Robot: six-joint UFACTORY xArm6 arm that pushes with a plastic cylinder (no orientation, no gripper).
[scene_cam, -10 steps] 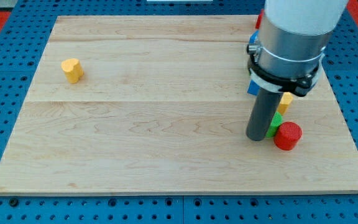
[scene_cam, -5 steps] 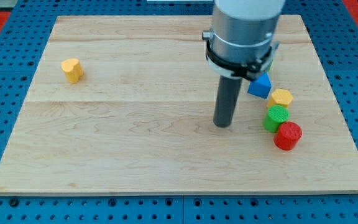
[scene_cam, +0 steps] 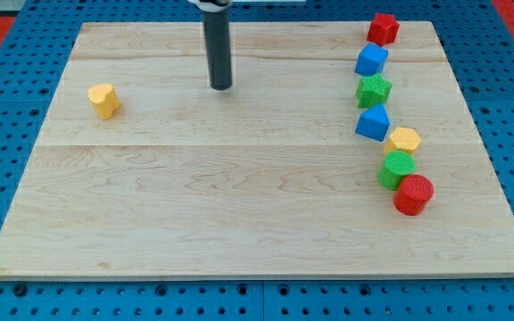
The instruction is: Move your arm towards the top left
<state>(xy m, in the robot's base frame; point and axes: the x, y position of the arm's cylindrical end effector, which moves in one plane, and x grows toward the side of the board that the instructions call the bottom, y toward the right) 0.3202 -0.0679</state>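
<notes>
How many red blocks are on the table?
2. A red star-shaped block sits at the view's top right; a red cylinder ends the chain at the right, touching a green cylinder. None seem hidden.

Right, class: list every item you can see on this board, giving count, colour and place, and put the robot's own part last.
Wooden board: 1, light wood, fills the view.
Yellow heart-like block: 1, view's left.
Red star block: 1, top right.
Blue cube: 1, below it.
Green star block: 1, next down.
Blue triangular block: 1, next down.
Yellow hexagonal block: 1, right.
Green cylinder: 1, below.
Red cylinder: 1, lowest.
My tip: 1, dark, top centre-left, touching no block.
</notes>
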